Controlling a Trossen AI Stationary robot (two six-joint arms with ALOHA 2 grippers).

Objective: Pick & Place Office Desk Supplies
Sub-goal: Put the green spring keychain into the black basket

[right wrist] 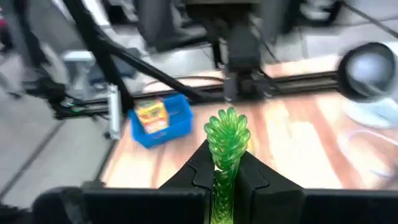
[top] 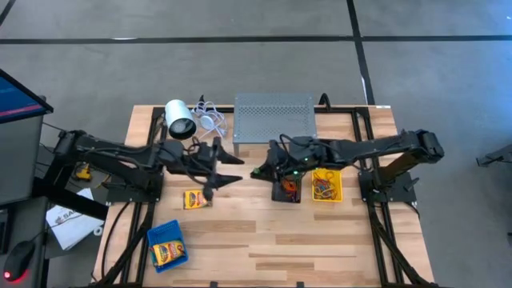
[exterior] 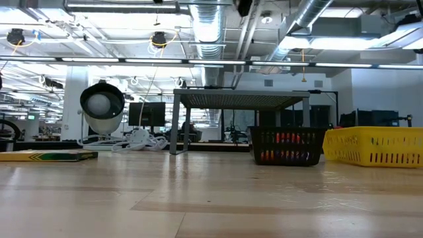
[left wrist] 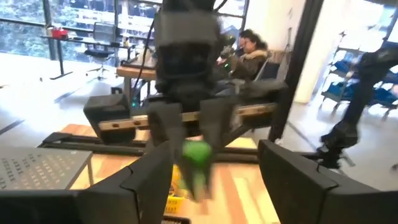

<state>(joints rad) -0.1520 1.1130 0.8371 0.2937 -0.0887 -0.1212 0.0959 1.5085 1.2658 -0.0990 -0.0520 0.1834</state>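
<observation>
Above the table's middle, my right gripper (top: 258, 170) (right wrist: 225, 169) is shut on a green twisted piece (right wrist: 226, 138). My left gripper (top: 239, 171) (left wrist: 214, 186) faces it from the left, open, with a finger on either side of the green piece (left wrist: 196, 159) and touching nothing. A yellow crayon box (top: 195, 199) lies flat on the table. Another crayon box lies in the blue bin (top: 166, 246) at the near left. The black bin (top: 286, 190) and the yellow bin (top: 326, 186) stand under my right arm, with coloured rubber bands inside. My right gripper pinches the green twisted piece between its two fingers by the part nearest the wrist (right wrist: 222, 180). The piece lies along the fingers, and its looped end (right wrist: 227, 124) sticks out past the fingertips. The fingers come from the table's right, slanting a little downward. The piece is clear of the table.
A grey perforated stand (top: 274, 118) stands at the far middle. Left of it lies a white cylinder (top: 180, 118) with its white cable. Bare wood stretches along the near edge, right of the blue bin. A person sits beyond the table in the left wrist view.
</observation>
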